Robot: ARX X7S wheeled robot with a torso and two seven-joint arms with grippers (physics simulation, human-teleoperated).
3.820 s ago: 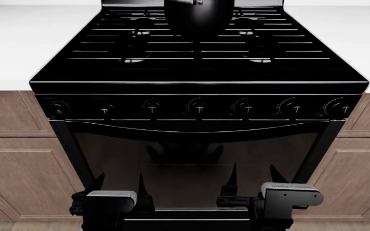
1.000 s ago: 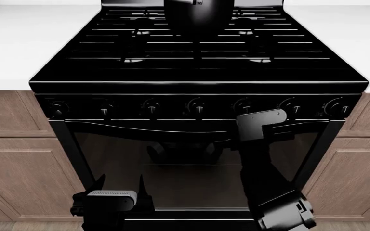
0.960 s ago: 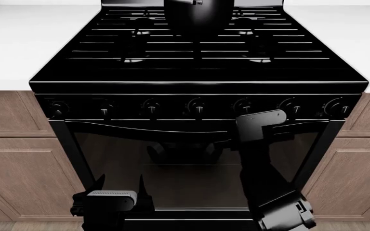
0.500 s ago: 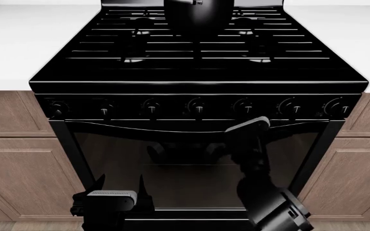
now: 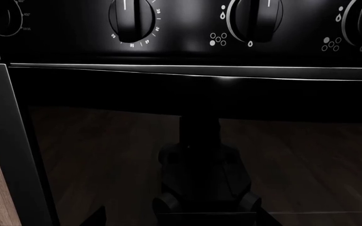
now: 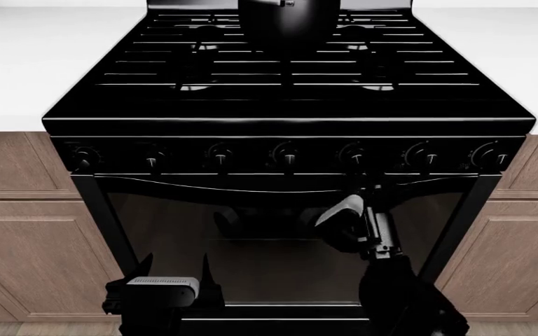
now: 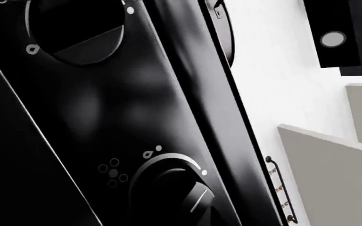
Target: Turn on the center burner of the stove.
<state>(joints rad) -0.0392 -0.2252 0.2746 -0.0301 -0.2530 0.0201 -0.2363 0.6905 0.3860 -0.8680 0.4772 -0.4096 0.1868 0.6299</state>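
Stove (image 6: 288,91) fills the middle of the head view, set into the white counter (image 6: 26,56), brown cabinets (image 6: 26,231) on both sides. No desk here, so I'm placing things off the counter's front edge: the knob row (image 6: 288,155) runs just below it, dark oven door (image 6: 279,245) under that.

Progress, my read: center-burner knob partly turned. All knob marks in the head view but the fifth point straight down, no flame visible on the grates (image 6: 288,63). I'm at the knob, turning it. Left to do: at most finish the turn, back away.

Right gripper (image 6: 363,199) is raised in front of the oven door, just under the knob row, below the fifth knob from the left. A fingertip is at that knob as far as I can see. Jaw opening: can't tell, the fingers merge with the black door.

Left gripper (image 6: 171,269) is parked low by the bottom of the door, prongs apart, holding nothing.

View differences: right wrist shows two knobs up close, nearest knob (image 7: 181,193) with a burner-dot diagram beside it, unreadable from the head. Left wrist shows a numbered dial (image 5: 132,19) next to burner knobs (image 5: 255,19). Each wrist view shows a bit of its own fingers.
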